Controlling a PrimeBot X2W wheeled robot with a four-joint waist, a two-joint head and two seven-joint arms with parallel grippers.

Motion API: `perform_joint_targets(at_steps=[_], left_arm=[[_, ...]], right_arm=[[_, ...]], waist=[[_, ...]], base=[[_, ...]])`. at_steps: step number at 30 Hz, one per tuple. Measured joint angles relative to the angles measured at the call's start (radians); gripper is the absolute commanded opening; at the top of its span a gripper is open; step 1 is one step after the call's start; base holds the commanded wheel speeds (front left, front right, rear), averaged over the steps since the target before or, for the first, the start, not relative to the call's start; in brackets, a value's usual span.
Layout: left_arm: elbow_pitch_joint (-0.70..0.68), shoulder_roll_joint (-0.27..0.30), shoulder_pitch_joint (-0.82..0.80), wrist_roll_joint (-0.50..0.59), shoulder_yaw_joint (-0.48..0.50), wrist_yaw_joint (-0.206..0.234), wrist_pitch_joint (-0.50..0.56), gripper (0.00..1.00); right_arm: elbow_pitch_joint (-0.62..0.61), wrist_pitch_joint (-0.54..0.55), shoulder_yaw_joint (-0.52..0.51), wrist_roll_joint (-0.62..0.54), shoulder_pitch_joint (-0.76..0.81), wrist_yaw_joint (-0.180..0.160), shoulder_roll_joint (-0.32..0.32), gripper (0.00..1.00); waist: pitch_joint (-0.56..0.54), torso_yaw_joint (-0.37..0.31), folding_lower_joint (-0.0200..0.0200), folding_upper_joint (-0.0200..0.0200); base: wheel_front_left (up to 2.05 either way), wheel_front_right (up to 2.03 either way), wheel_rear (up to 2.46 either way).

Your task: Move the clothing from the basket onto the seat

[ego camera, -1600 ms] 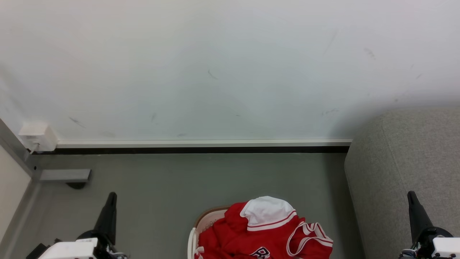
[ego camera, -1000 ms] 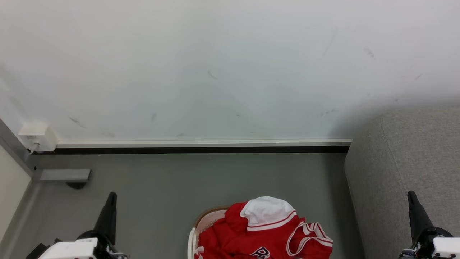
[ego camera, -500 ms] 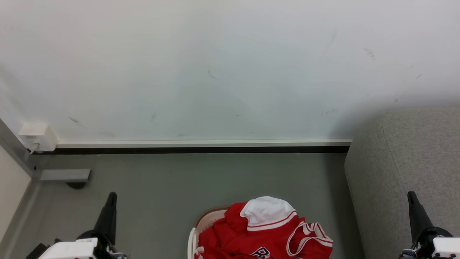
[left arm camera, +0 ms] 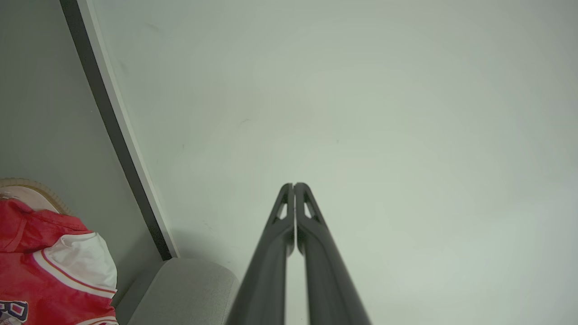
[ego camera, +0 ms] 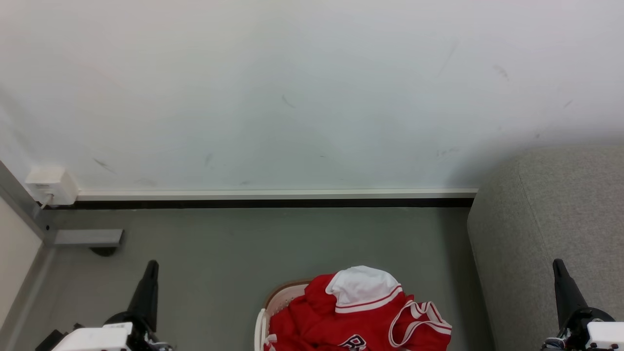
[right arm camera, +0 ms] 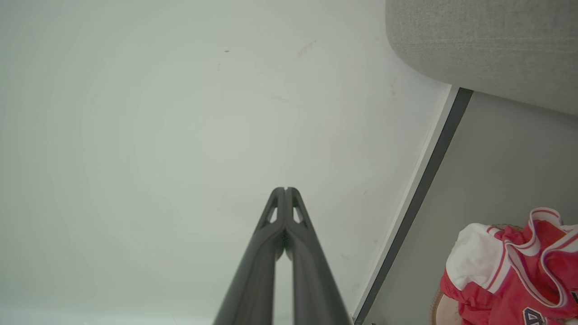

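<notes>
The clothing (ego camera: 358, 317), red with white panels and striped trim, is heaped in the white basket (ego camera: 273, 304) with a brown rim at the bottom centre of the head view. The grey seat (ego camera: 546, 234) stands just right of the basket. My left gripper (ego camera: 151, 265) points up at the lower left, shut and empty, well left of the basket. My right gripper (ego camera: 557, 264) is at the lower right in front of the seat, also shut and empty. The left wrist view shows its gripper (left arm camera: 294, 185) shut, with the clothing (left arm camera: 49, 266) at its lower left. The right wrist view shows its gripper (right arm camera: 285, 189) shut, with the clothing (right arm camera: 510, 280) and the seat (right arm camera: 487, 40).
A white wall (ego camera: 292, 97) with a baseboard (ego camera: 273, 195) runs behind the grey floor (ego camera: 234, 253). A white socket box (ego camera: 51, 185) and a grey metal foot (ego camera: 87, 238) sit at the left by a door frame.
</notes>
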Motion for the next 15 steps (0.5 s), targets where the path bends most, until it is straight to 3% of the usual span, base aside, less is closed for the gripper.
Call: perform_joint_targets(at_steps=[3, 4, 15], left_arm=[[0.000, 0.000, 0.000, 0.000, 0.000, 0.000, 0.000, 0.00], [0.003, 0.000, 0.001, 0.000, 0.000, 0.000, 0.000, 1.00], [0.028, -0.007, 0.026, 0.017, -0.034, 0.000, -0.047, 1.00]], right_arm=[[0.000, 0.000, 0.000, 0.000, 0.000, 0.000, 0.000, 0.00], [0.003, 0.000, 0.000, 0.000, 0.001, 0.000, 0.001, 1.00], [0.022, -0.047, 0.028, -0.067, 0.027, 0.000, 0.011, 1.00]], waist=[[0.000, 0.000, -0.0001, 0.0000], [0.000, 0.000, -0.0001, 0.0000], [0.000, 0.000, 0.0000, 0.0000]], base=[[0.00, 0.00, 0.00], [0.00, 0.00, 0.00], [0.00, 0.00, 0.00]])
